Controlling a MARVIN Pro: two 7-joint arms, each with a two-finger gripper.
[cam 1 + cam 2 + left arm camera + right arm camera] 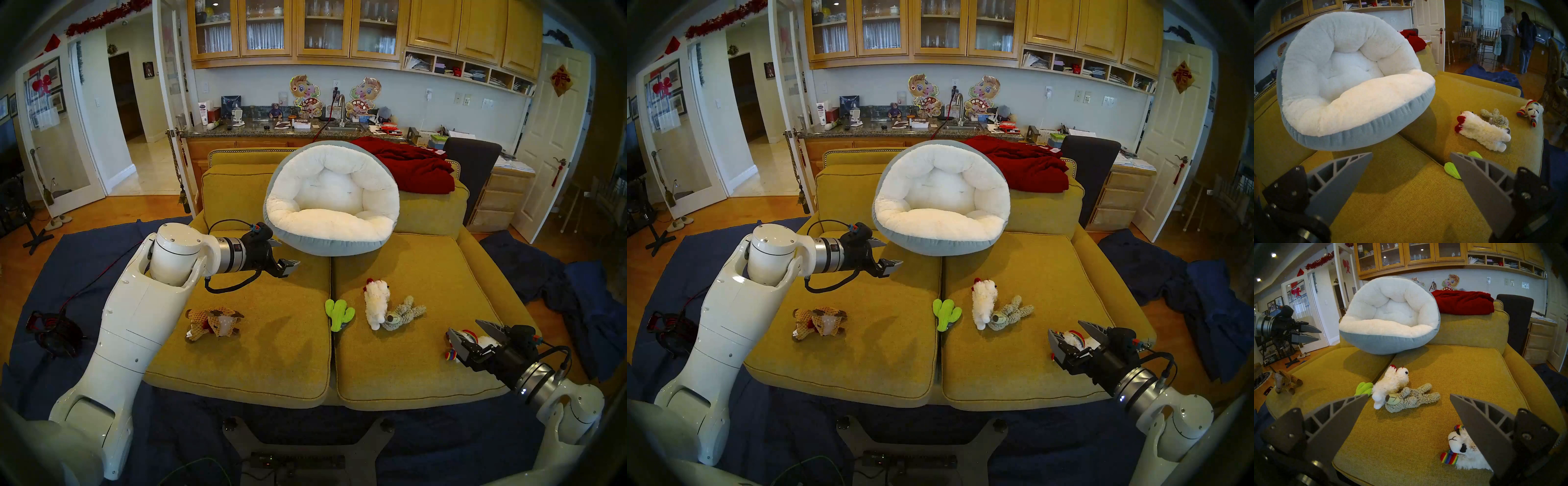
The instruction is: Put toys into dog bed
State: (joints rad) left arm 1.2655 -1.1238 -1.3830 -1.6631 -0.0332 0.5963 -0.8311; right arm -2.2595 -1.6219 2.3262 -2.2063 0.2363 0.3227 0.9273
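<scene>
The dog bed (330,200) is a large round cushion with a fluffy white fleece hollow and a thick puffy rim, its outer shell a smooth pale grey-blue fabric. It leans tilted against the backrest of the mustard-yellow sofa (271,356), whose seat cushions have a coarse woven surface and piped edges. Nothing lies inside the bed.

All five toys rest on the seat cushions, in front of the bed. The brown knitted reindeer (213,322) lies on the left cushion, well apart from the rest. The lime-green cactus (337,314), flat and ribbed, sits at the seam between the two cushions. Just to its right the fluffy white animal (375,303), long-piled with red trim at one end, touches the shaggy grey-beige floppy animal (403,314), whose limbs are splayed. The small white-and-rainbow toy (1460,449) lies near the right front corner of the sofa.

The left tool (283,254) hovers above the left cushion, just beside the bed's lower rim, its grey ribbed wedge-shaped fingers apart and empty. The right tool (470,334) has its fingers spread wide above the white-and-rainbow toy, not gripping it. A crumpled red blanket (414,166) drapes over the backrest to the right of the bed.
</scene>
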